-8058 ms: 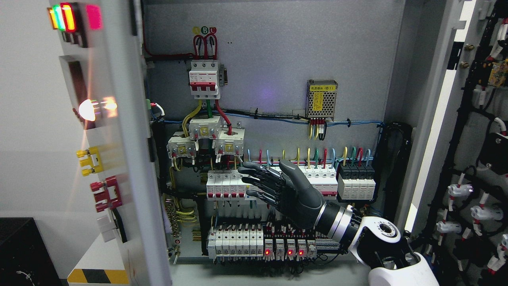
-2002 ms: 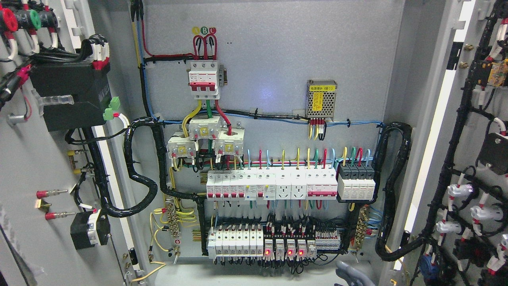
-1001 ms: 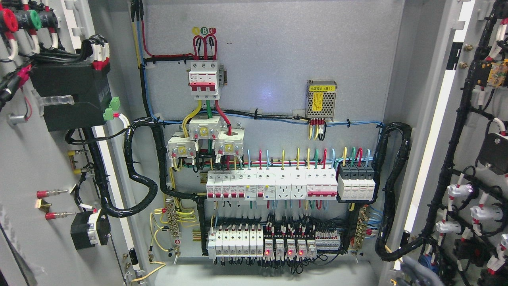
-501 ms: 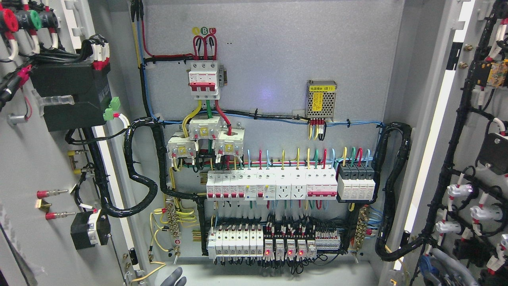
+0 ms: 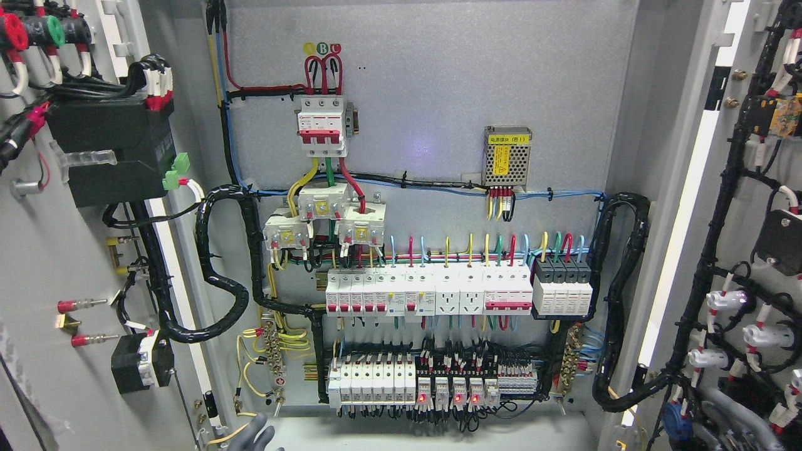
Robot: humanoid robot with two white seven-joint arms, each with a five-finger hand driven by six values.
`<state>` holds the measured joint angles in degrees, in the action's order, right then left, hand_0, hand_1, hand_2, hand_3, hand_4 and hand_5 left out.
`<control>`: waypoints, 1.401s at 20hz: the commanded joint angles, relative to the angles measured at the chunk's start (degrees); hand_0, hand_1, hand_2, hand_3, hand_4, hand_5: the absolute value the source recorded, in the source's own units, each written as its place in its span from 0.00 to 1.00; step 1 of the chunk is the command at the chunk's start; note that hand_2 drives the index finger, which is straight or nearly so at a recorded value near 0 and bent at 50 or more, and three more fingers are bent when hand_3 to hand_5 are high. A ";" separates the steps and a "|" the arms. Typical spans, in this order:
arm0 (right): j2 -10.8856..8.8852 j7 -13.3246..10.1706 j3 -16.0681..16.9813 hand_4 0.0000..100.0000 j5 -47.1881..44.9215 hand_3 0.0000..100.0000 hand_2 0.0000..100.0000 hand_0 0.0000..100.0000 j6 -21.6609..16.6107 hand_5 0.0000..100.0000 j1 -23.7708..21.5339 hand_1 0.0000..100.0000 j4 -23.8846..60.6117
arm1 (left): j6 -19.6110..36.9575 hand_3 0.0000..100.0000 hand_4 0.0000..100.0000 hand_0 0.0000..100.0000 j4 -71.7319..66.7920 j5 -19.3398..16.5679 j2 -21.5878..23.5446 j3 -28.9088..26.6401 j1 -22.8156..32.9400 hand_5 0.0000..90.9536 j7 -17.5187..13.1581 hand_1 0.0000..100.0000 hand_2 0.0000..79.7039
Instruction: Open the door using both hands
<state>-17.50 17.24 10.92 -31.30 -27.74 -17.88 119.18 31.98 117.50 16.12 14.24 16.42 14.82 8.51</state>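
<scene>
Both doors were swung wide: left door [image 5: 69,250] left of the breaker panel [image 5: 432,294], right door [image 5: 745,250] right of it. Our left hand [image 5: 250,436] showed fingertips only below; we couldn't tell its grip. Opening looked done.

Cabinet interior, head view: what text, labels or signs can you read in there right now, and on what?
"A", "B", "C": three round tags above the top breaker.
"(B1)", after Chinese characters too small to read: yellow label on the perforated power supply.
Warning triangle: the same unit's yellow sticker.
Print on the breakers and terminal rows: too small to read.
</scene>
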 commanded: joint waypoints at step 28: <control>3.61 0.43 7.89 0.00 -9.22 0.00 0.00 0.19 -0.47 0.00 -3.39 0.00 -0.61 | 1.95 0.00 0.00 0.00 -0.26 5.32 4.74 -20.19 7.33 0.00 0.11 0.00 0.00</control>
<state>-14.92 17.63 17.32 -38.81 -28.14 -20.92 118.60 34.22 117.49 21.04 17.88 2.39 21.67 8.54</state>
